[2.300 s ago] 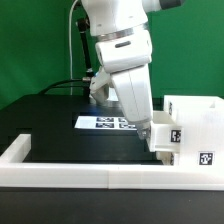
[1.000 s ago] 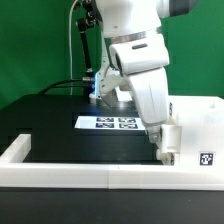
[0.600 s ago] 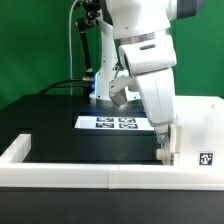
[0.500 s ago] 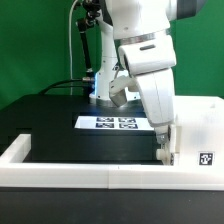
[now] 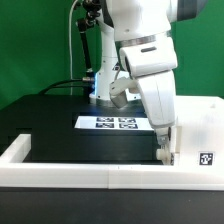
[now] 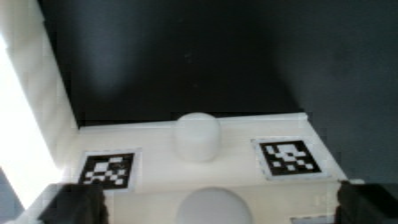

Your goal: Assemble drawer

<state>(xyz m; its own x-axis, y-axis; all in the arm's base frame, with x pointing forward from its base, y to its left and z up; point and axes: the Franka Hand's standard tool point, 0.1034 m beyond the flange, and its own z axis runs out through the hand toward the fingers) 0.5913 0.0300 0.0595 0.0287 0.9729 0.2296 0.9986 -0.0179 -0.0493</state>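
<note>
Franka arm's gripper presses against the white drawer at its tagged wall; its fingers spread wide, flanking the wall, grasping nothing.

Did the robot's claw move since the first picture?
Yes. The gripper slid toward the exterior view's right, away from the marker board, and now sits at the white drawer box.
</note>
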